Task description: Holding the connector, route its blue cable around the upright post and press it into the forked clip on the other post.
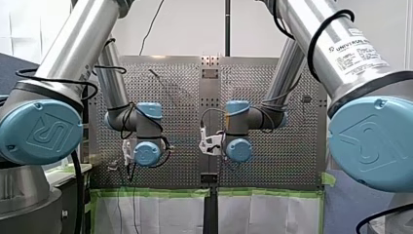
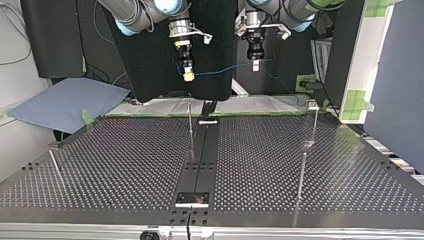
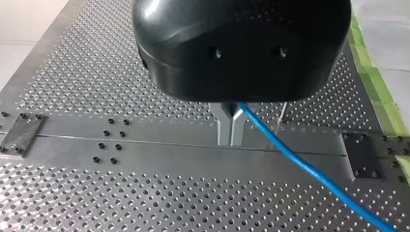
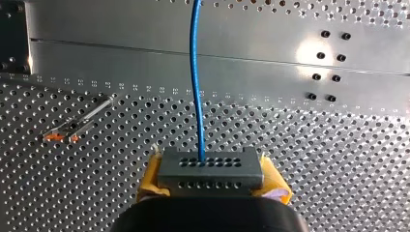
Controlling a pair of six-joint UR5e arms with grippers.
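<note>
- Fingertips hidden: my right gripper (image 4: 211,180) clamps the connector (image 4: 211,166) between yellow pads (image 4: 149,181)
- Closed tight on the blue cable (image 3: 309,169): my left gripper (image 3: 230,130)
- Barely visible: thin posts (image 2: 191,131) on the perforated table (image 2: 115,160)

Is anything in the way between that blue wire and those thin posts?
Nothing visible is. The blue cable hangs in the air between my right end effector and my left end effector; only open space separates it from the upright post.
</note>
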